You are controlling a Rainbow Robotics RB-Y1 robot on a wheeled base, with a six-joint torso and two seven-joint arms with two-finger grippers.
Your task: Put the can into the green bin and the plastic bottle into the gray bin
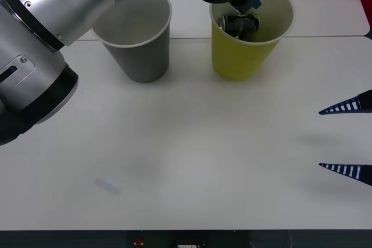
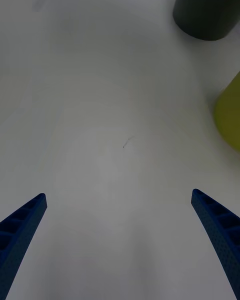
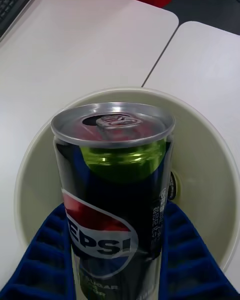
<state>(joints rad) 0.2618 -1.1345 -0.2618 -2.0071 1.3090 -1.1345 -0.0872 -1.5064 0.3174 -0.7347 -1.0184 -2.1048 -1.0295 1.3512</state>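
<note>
**Letting the can go well inside the green bin**

We begin with the table (image 1: 192,161), white and wide, where the two bins stand side by side at the far part. The gray bin (image 1: 139,39) is on the left of the front view and looks to hold nothing that we can see. The green bin (image 1: 250,39) stands just beside it, on the right.

Our left arm reaches across the top of the front view, over the gray bin, and brings the left gripper (image 1: 247,13) above the mouth of the green bin. In the left wrist view, the blue fingers (image 3: 192,250) are pressed on both sides of the can (image 3: 115,190). The can hangs inside the circle of the white rim, with the pale inside of the bin (image 3: 210,180) all around it.

We judge that the step in hand is the release. To do it well, we should keep the can central over the opening, away from the rim, and lower it a little more before opening, so that it drops short and does not tip the light bin.

The right gripper (image 1: 343,137) waits low at the right edge of the table, well apart from the bins, its fingers spread wide and holding nothing. We see no plastic bottle on the table.
</note>
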